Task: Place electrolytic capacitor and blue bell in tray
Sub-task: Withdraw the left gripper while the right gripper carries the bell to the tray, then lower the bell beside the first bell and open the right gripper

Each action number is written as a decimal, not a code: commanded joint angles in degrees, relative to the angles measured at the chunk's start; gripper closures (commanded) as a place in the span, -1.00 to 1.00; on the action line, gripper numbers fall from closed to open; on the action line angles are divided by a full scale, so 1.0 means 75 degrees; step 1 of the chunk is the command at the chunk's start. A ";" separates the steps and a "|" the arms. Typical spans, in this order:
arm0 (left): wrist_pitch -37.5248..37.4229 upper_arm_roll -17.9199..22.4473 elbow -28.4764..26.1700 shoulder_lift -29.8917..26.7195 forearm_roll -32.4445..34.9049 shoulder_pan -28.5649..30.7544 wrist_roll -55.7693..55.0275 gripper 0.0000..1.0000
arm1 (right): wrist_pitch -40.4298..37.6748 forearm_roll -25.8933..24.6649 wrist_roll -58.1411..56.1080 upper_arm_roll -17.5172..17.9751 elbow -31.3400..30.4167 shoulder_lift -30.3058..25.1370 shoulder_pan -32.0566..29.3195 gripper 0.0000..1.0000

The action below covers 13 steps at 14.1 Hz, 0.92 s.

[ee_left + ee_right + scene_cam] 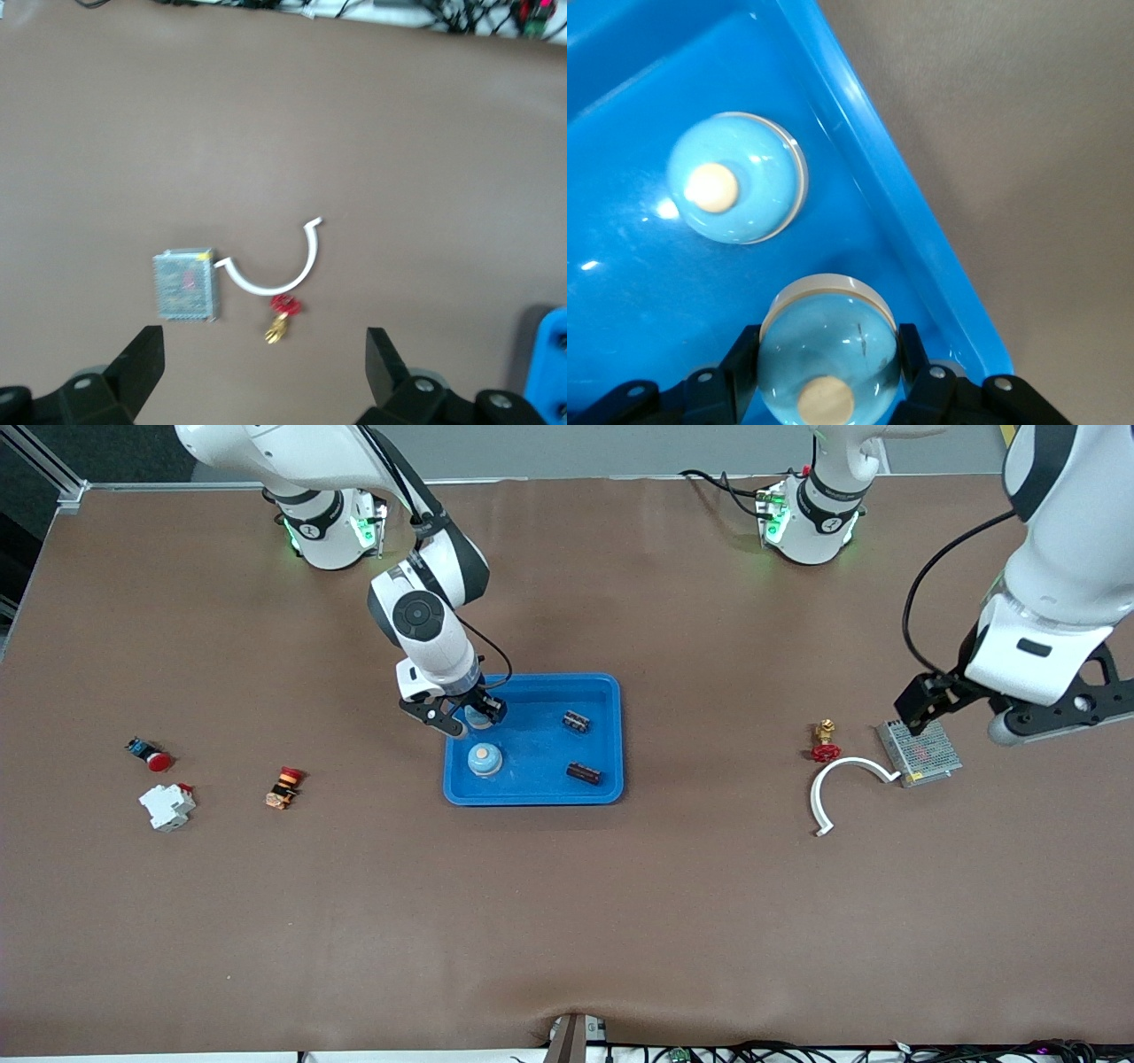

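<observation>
The bright blue tray (535, 731) lies mid-table. In it rest one blue bell (485, 759) with a tan button and two dark electrolytic capacitors (577, 721) (584, 773). My right gripper (465, 717) is just above the tray's corner toward the right arm's end, shut on a second blue bell (828, 350). In the right wrist view its fingers (917, 354) press both sides of that bell, with the resting bell (735, 189) and the tray rim (868, 159) beside it. My left gripper (1005, 704) hangs open and empty over the table by a metal power supply (919, 751).
A red-and-brass valve (825, 741) and a white curved piece (842, 788) lie beside the power supply. A red push button (150, 755), a white breaker (166, 806) and an orange-red switch (283, 787) lie toward the right arm's end.
</observation>
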 commanded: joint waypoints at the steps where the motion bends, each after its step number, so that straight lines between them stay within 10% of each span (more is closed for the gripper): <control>1: -0.0401 0.0899 -0.0244 -0.0455 -0.0537 -0.0407 0.1019 -1.00 | 0.0073 0.0113 0.0103 -0.0072 0.0018 0.0148 0.0150 1.00; 7: -0.0473 0.1499 -0.0372 -0.0784 -0.0951 -0.0455 0.1736 -1.00 | 0.0295 0.0113 0.0348 -0.0084 -0.0006 0.0394 0.0443 1.00; 8: -0.0462 0.1581 -0.0384 -0.0796 -0.0963 -0.0455 0.1866 -1.00 | 0.0307 0.0113 0.0430 -0.0084 0.0017 0.0418 0.0431 0.78; 9: -0.0450 0.1605 -0.0384 -0.0819 -0.0963 -0.0443 0.1867 -1.00 | 0.0319 0.0113 0.0489 -0.0084 0.0018 0.0418 0.0431 -0.89; 13: -0.0368 0.1559 -0.0619 -0.1123 -0.0963 -0.0361 0.1878 -1.00 | 0.0261 0.0101 0.0548 -0.0084 0.0064 0.0395 0.0408 -1.00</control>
